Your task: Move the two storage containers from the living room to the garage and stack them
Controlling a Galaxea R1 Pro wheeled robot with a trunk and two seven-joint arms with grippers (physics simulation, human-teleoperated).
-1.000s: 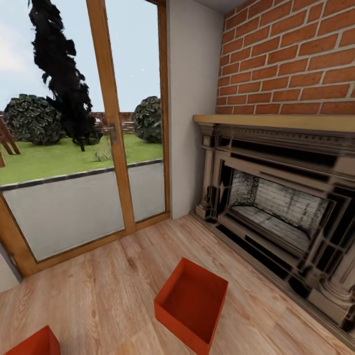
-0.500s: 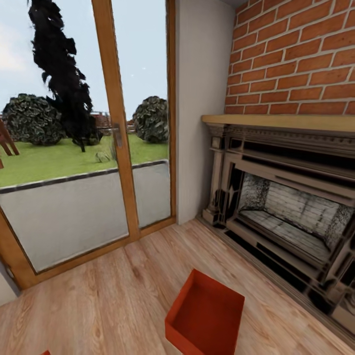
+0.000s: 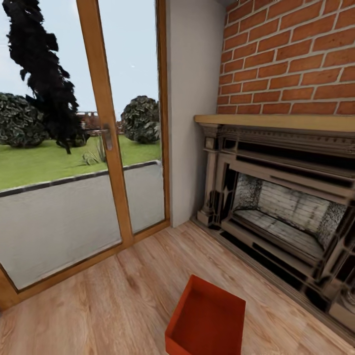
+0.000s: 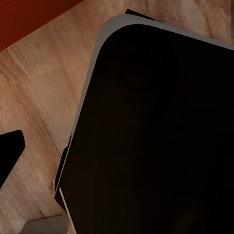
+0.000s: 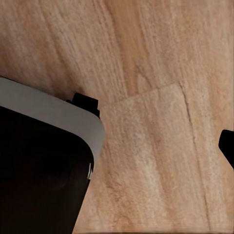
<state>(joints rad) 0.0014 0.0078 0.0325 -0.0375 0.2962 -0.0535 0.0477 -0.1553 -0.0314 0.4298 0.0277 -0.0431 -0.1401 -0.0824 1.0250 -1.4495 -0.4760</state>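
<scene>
Storage container (image 3: 207,319) on plank floor (image 3: 113,296), open top up, long axis toward fireplace (image 3: 281,207); near end cropped. Gripper states indiscernible.

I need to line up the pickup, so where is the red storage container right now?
In the head view, the storage container sits on the wood-plank floor at the bottom centre, open side up, left of the stone fireplace and nearer the camera than the glass door.

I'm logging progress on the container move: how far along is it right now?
Nothing looks done yet. One red-orange storage container sits open and empty on the light wood floor by the fireplace, so this is the living room. Nothing is in hand. A red-orange patch in the left wrist view may be a container. Left: carrying both to the garage and stacking them.
</scene>
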